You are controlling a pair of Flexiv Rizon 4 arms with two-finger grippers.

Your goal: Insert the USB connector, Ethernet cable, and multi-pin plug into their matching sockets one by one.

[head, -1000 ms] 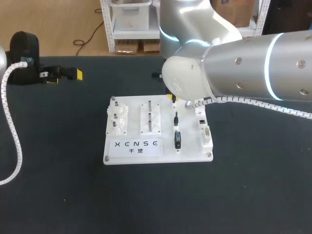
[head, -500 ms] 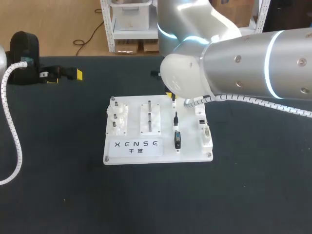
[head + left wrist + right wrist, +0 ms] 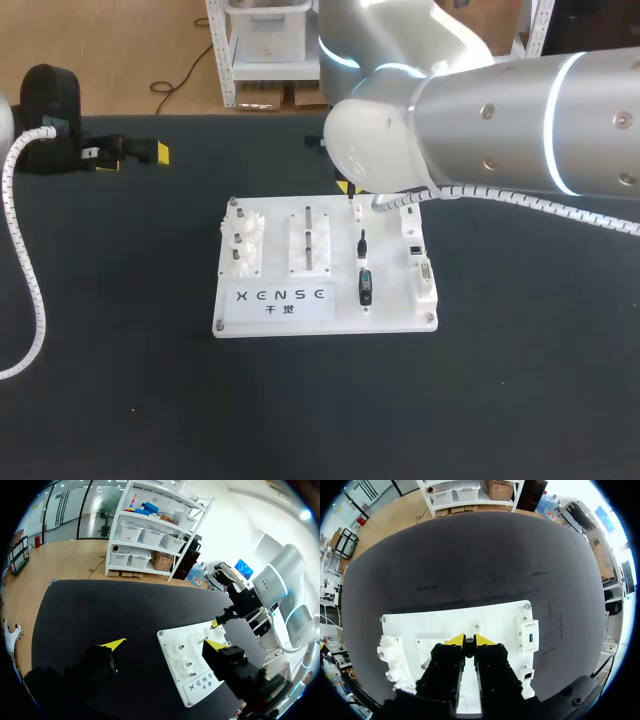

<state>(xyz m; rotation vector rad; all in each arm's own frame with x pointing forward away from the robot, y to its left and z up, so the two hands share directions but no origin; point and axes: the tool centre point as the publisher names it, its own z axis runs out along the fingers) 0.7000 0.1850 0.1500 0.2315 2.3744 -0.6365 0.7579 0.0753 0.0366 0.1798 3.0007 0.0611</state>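
A white board (image 3: 322, 327) lies mid-table, with a socket block (image 3: 421, 266) along its right side. In the right wrist view this block shows a blue USB socket (image 3: 534, 638) and an Ethernet socket (image 3: 526, 671). A black cable with a blue-faced connector (image 3: 365, 286) lies on the board left of the sockets. My right gripper (image 3: 347, 190) (image 3: 469, 640) hangs over the board's far edge, shut on a small black plug (image 3: 469, 649). My left gripper (image 3: 130, 152) (image 3: 164, 644) sits far left at the table's back, open with nothing between its fingers.
White gears (image 3: 241, 246) and a block with metal pegs (image 3: 308, 240) fill the board's left and middle. The left arm's white-wrapped hose (image 3: 24, 250) loops down the table's left side. My right arm's bulk (image 3: 480, 120) hides the table's back right.
My right gripper has shifted slightly left and toward the board's far edge, still closed on the black plug. The left arm and the board have not moved.
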